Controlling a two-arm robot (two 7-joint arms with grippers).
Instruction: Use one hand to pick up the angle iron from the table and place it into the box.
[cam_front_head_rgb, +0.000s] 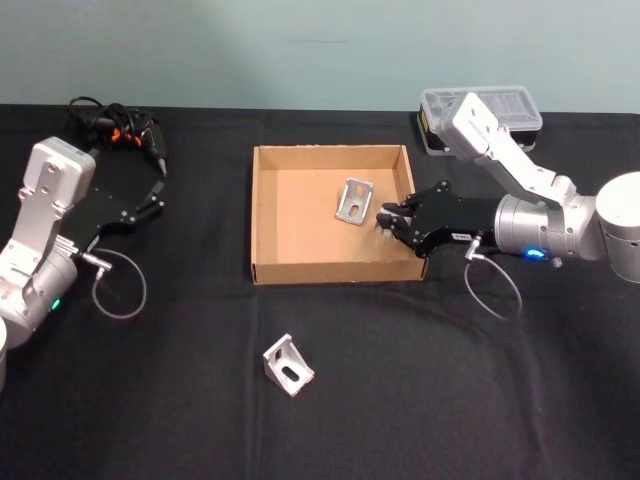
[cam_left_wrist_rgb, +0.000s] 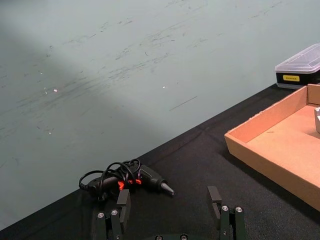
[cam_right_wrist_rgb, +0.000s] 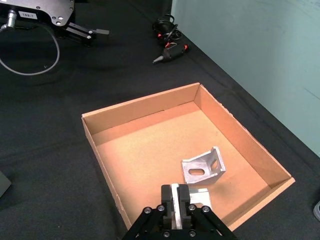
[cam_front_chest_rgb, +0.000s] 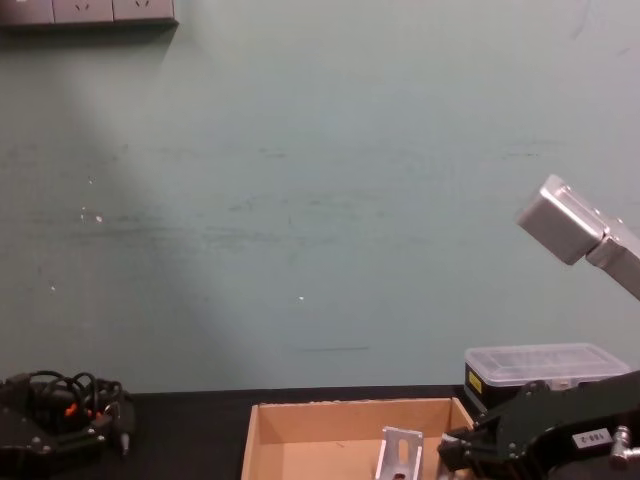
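The tan cardboard box (cam_front_head_rgb: 330, 268) sits at the middle of the black table (cam_front_head_rgb: 420, 380). One silver angle iron (cam_front_head_rgb: 353, 200) (cam_right_wrist_rgb: 202, 168) (cam_front_chest_rgb: 400, 455) lies inside it. A second angle iron (cam_right_wrist_rgb: 199, 197) shows as a silver flange pinched between my right gripper's fingers, low over the box's right side. The right gripper (cam_front_head_rgb: 384, 219) (cam_right_wrist_rgb: 176, 200) (cam_front_chest_rgb: 447, 452) is shut on it. Another angle iron (cam_front_head_rgb: 288, 364) lies on the table in front of the box. My left gripper (cam_front_head_rgb: 156, 196) (cam_left_wrist_rgb: 169, 202) rests open at the far left, holding nothing.
A black tool with coiled cables (cam_front_head_rgb: 125, 130) (cam_left_wrist_rgb: 131, 179) lies at the back left, close to the left gripper. A clear-lidded plastic case (cam_front_head_rgb: 482, 118) (cam_front_chest_rgb: 538, 370) stands behind the right arm. Loose grey cables loop beside both wrists.
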